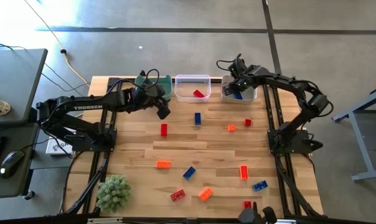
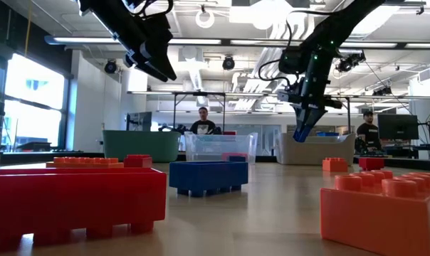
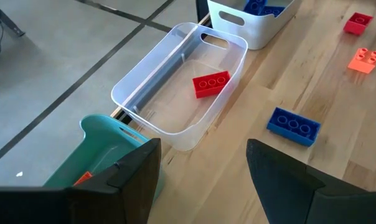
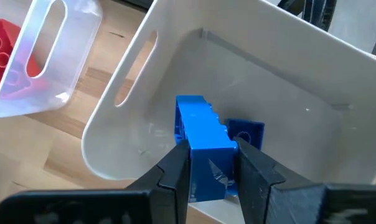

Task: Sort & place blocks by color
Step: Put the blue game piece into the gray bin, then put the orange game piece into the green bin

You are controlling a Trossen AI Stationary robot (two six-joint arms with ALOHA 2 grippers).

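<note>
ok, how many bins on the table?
3, in a row along the far edge: teal bin leftmost, clear bin in the middle, white bin rightmost.

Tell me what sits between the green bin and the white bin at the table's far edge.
The clear bin sits between the green bin and the white bin, with one red block inside it. The high view shows this.

teal bin (image 3: 110, 152): contents mostly hidden by the left gripper's fingers (image 3: 135, 174), only an orange corner shows | second blue brick (image 4: 245, 132) in white bin (image 4: 281, 93): half hidden behind the held blue brick (image 4: 202, 134) | near-edge red brick (image 1: 247, 204): too small to count studs
</note>
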